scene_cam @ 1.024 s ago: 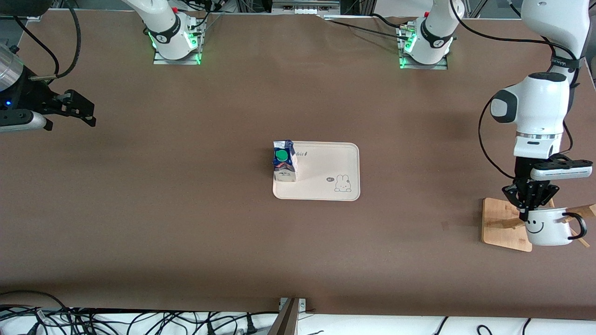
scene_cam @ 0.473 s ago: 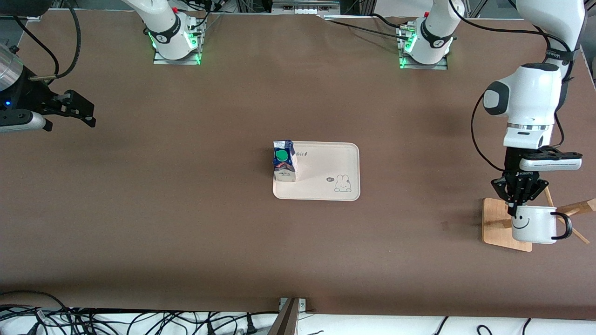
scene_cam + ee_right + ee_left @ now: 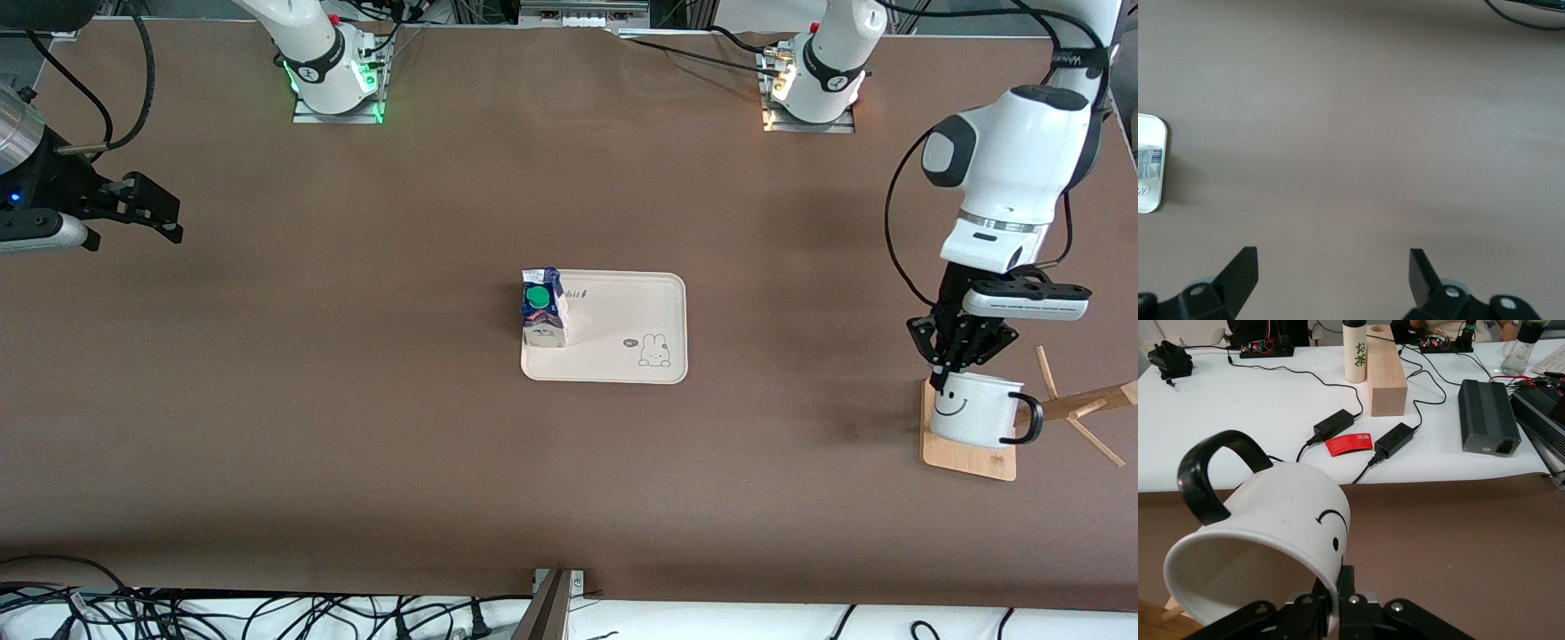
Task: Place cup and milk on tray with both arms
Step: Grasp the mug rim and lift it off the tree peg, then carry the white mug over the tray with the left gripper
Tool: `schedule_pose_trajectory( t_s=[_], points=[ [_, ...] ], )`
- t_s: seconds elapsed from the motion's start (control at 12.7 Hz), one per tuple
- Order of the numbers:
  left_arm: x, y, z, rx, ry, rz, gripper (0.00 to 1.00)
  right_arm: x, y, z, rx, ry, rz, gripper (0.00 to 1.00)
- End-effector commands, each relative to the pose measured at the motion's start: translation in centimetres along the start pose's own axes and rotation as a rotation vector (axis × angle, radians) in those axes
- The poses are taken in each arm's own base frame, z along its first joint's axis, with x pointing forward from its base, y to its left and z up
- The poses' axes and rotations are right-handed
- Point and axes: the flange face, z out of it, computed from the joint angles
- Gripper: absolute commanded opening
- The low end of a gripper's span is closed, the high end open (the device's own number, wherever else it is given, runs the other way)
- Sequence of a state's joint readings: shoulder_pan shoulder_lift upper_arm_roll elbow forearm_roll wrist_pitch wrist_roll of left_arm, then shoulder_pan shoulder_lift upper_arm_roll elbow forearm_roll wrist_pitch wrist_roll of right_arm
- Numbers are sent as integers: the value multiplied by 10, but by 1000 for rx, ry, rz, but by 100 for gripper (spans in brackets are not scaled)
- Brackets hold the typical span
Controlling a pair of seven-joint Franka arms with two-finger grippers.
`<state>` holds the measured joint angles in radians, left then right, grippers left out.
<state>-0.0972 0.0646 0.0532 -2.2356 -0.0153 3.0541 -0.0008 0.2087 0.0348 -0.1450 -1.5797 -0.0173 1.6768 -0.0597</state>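
Milk carton [image 3: 543, 308] is already standing upright on the cream Rabbit tray [image 3: 622, 356], tucked into the corner toward the right arm's end of the table [image 3: 356, 400], green cap up. The tray sits about mid-table.

Left end effector [image 3: 944, 369] is clamped on the rim of the white smiley mug [image 3: 973, 409], pinching the wall near the face. The mug hangs over the square wooden rack base [image 3: 969, 460] at the left arm's end of the table, with its black handle pointing away from the tray. In the left wrist view the mug [image 3: 1265, 540] looks tilted, mouth toward the camera, with the fingers [image 3: 1321, 603] gripping the rim.

Right end effector [image 3: 151, 209] is wide open with nothing in it, and that arm waits over bare table at its own end, well apart from the tray. Its wrist view shows spread fingertips [image 3: 1241, 270] and a sliver of the tray [image 3: 1151, 167] at the edge.
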Motion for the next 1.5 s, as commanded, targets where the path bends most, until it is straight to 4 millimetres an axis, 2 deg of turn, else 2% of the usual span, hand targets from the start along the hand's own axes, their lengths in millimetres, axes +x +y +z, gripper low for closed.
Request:
schedule_pose_trajectory(
  t_s=[0.0, 0.08, 0.24, 0.32, 0.55, 0.71, 0.95, 1.1, 1.26, 1.42],
  points=[
    [-8, 12, 0, -10, -108, 10, 0, 2, 0, -4, -7, 8, 0, 100],
    [-15, 15, 4, -9, -193, 27, 0, 3, 0, -4, -7, 9, 0, 100],
    [-22, 42, 6, -27, -418, 70, 0, 3, 0, -6, -7, 15, 0, 100],
    [-17, 60, 2, -34, -529, 89, 0, 3, 0, -5, -7, 14, 0, 100],
    [-6, 76, -19, -28, -743, 124, 0, 3, 0, -4, -7, 12, 0, 100],
    [0, 95, -27, -32, -833, 156, 0, 3, 0, -5, -7, 14, 0, 100],
    [-4, 118, -23, -33, -926, 196, 0, 3, 0, -5, -7, 14, 0, 100],
    [-11, 150, -13, -38, -979, 245, 0, 3, 0, -4, -7, 12, 0, 100],
    [-10, 191, -8, -46, -1016, 313, 0, 3, -1, -5, -7, 14, -1, 100],
    [-13, 215, -5, -54, -1021, 344, 0, 3, -1, -6, -7, 16, -1, 100]
  ],
)
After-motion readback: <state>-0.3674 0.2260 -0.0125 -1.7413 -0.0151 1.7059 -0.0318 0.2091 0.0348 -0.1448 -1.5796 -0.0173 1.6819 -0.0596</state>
